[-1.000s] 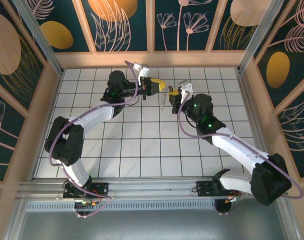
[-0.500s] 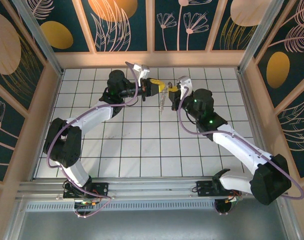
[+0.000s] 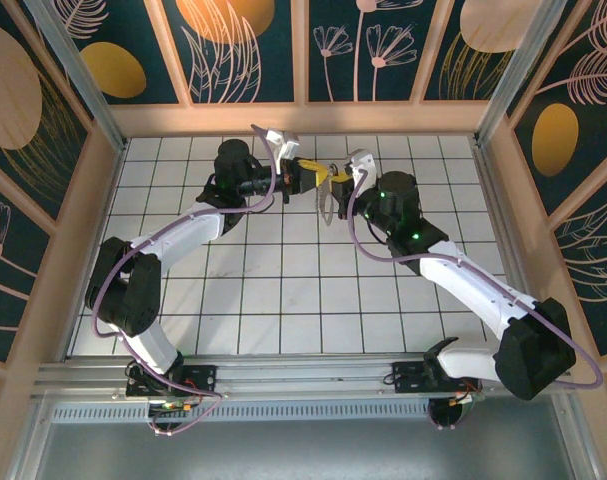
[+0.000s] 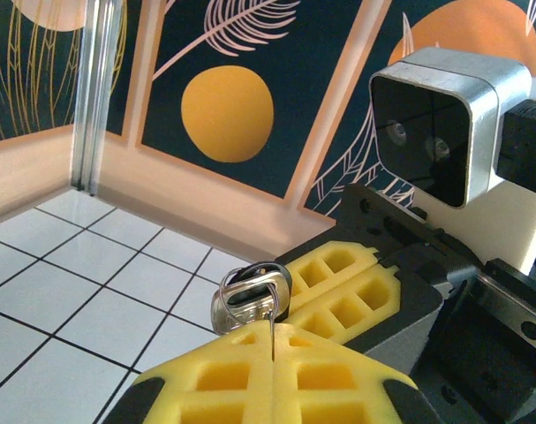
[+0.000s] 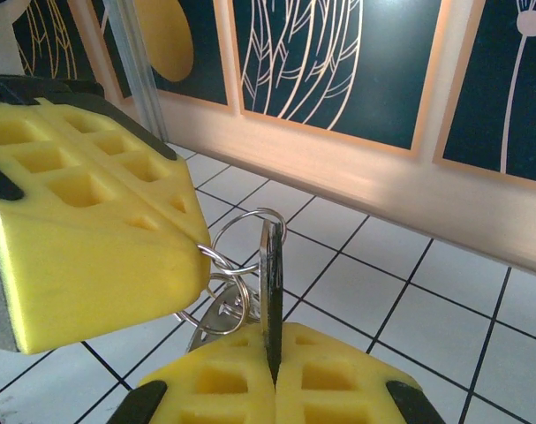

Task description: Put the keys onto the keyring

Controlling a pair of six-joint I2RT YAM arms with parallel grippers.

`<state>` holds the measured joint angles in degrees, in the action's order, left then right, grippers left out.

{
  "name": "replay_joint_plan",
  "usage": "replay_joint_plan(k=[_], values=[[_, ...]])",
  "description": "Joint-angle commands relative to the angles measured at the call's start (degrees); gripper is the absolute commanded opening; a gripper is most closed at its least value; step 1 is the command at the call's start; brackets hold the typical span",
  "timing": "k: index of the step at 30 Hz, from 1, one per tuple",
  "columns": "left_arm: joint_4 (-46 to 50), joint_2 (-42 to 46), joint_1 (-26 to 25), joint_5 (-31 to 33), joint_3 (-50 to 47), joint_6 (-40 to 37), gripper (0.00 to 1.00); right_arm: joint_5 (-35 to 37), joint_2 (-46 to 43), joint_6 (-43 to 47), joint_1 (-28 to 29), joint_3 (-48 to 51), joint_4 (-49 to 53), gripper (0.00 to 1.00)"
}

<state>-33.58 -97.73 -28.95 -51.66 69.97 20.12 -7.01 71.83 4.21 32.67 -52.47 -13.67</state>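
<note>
key (image 5: 269, 283) and ring (image 4: 248, 296) are up in the air over the far middle of the bench (image 3: 283, 290), close to its far edge, with the two sets of jaws nose to nose.

what worries me is the key swivelling. the right jaws are shut tight on it, pinching it flat between the yellow pads (image 5: 206, 389). it stands up edge-on with its top right against the ring's wire. push sideways there and i reckon it pivots in the foam, or skates off the coil instead of slipping in.

the ring could give way too. the left jaws are fully closed with only a bit of its wire caught at their tips, so a shove may twist it round or pop it out, and then it drops to the tiles. the two sets of jaws are also nearly touching, so a small overshoot would bump them together.

from the left wrist, the ring pokes up just past the left jaws' tips, between them and the right ones. something pale (image 3: 328, 207) hangs below; too small to say what.
</note>
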Motion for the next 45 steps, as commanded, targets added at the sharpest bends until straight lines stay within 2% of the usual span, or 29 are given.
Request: replay_joint_plan(k=[1, 11, 27, 45], values=[[-0.7, 2.0, -0.4, -0.6, 2.0, -1.2, 0.00, 1.5, -1.9, 0.5, -0.6, 0.0, -0.1, 0.00], [-0.9, 2.3, -0.4, -0.5, 2.0, -1.2, 0.00, 1.3, -3.7, -0.9, -1.0, 3.2, -0.1, 0.00], [-1.3, 2.1, -0.4, -0.5, 2.3, -0.7, 0.00, -2.0, -1.5, -2.2, -0.9, 4.0, -0.2, 0.00], [-1.0, 1.8, -0.4, -0.6, 2.5, -0.9, 0.00, -1.5, -1.1, -1.0, -1.0, 1.6, 1.7, 0.00]])
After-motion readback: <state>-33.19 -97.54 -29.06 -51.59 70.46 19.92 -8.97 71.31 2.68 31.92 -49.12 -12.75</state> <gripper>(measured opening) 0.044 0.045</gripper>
